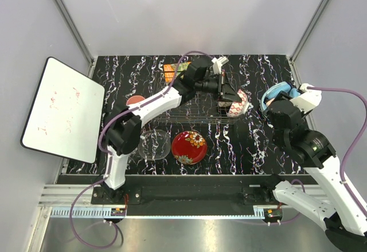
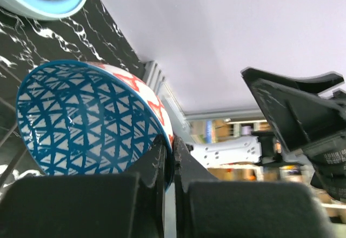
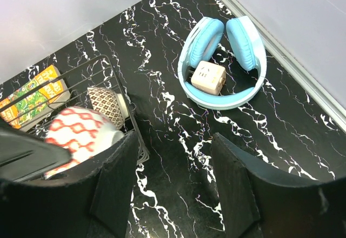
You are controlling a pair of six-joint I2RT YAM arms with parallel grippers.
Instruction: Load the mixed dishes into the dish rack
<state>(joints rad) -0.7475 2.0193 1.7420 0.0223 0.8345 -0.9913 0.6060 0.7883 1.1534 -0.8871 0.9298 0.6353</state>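
My left gripper (image 2: 173, 159) is shut on the rim of the blue patterned bowl (image 2: 81, 124), whose outside is white with red marks. In the top view it holds the bowl (image 1: 238, 103) tilted at the right end of the wire dish rack (image 1: 192, 110). The brownish patterned bowl (image 3: 106, 105) stands on edge inside the rack's right end. The red floral plate (image 1: 189, 146) and the clear glass bowl (image 1: 153, 144) lie in front of the rack. The salmon-pink cup (image 1: 136, 100) is left of it. My right gripper (image 3: 173, 178) is open and empty over bare table. I do not see the drinking glass.
Blue headphones (image 3: 224, 65) with a small beige box inside them lie at the right, just beyond my right gripper. The orange-green carton (image 1: 175, 71) lies inside the rack, at its back. A whiteboard (image 1: 63, 109) leans at the left edge. Grey walls close in the table.
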